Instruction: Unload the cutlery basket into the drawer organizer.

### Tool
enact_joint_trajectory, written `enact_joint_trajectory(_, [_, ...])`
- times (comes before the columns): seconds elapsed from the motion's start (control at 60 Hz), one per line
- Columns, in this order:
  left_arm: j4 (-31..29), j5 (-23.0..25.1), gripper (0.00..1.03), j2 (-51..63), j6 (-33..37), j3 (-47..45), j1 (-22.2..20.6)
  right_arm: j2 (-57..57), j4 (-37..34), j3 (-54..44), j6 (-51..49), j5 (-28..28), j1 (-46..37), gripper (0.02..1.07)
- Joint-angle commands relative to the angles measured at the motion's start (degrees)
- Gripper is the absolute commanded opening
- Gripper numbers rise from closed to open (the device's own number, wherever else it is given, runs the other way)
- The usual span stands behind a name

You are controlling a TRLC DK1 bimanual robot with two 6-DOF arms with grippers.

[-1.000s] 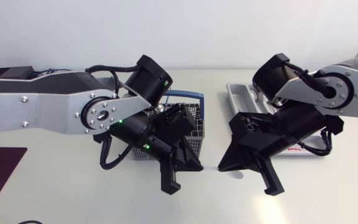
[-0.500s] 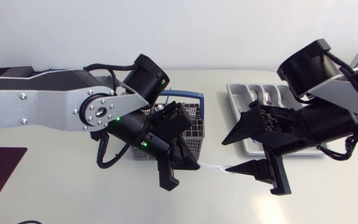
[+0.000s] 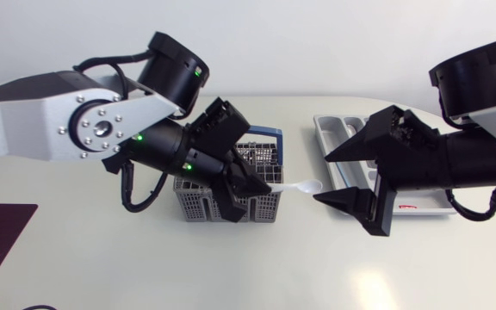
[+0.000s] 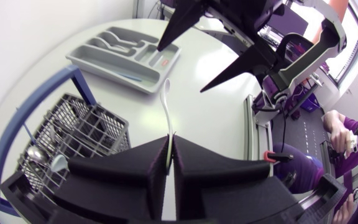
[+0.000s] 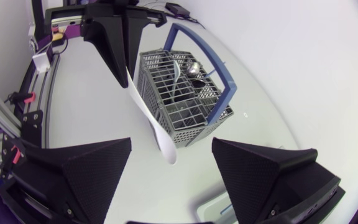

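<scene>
Left gripper (image 3: 263,182): matte black, both fingers pressed together on the handle end of a white spoon (image 3: 302,186), held above the near right corner of the cutlery basket (image 3: 198,208); left arm enters from the left edge and crosses over the basket's left side. Cutlery basket: grey wire mesh with a blue handle (image 3: 269,133), standing on the table (image 3: 102,267) left of centre; a metal spoon (image 4: 35,153) and one pale utensil show in its compartments, other contents cannot be told. White spoon: plastic-looking, lifted clear of the table, stretching rightward from the left fingers with its bowl pointed at the other arm, bowl lying at the mouth of that arm's open fingers and apart from both of them. Right gripper (image 5: 171,152): fingers spread wide, holding nothing, tips turned toward the spoon, hovering between basket and tray. Drawer organizer (image 3: 327,129): grey tray of long compartments on the right side of the table, largely covered by the right arm from overhead; some metal cutlery lies in its far compartments
</scene>
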Motion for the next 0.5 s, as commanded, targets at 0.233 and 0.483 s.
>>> enact_joint_trajectory(0.233, [11.7, -8.27, 0.11, -6.6, -6.68, -4.42, -3.07, 6.43, 0.88, 5.45, 20.08, -8.01, -6.23, 0.96])
enact_joint_trajectory(0.483, [21.02, -16.7, 0.11, -7.48, -8.71, -7.14, -5.71, 12.94, 0.61, 11.69, 30.71, -21.02, -12.04, 0.96])
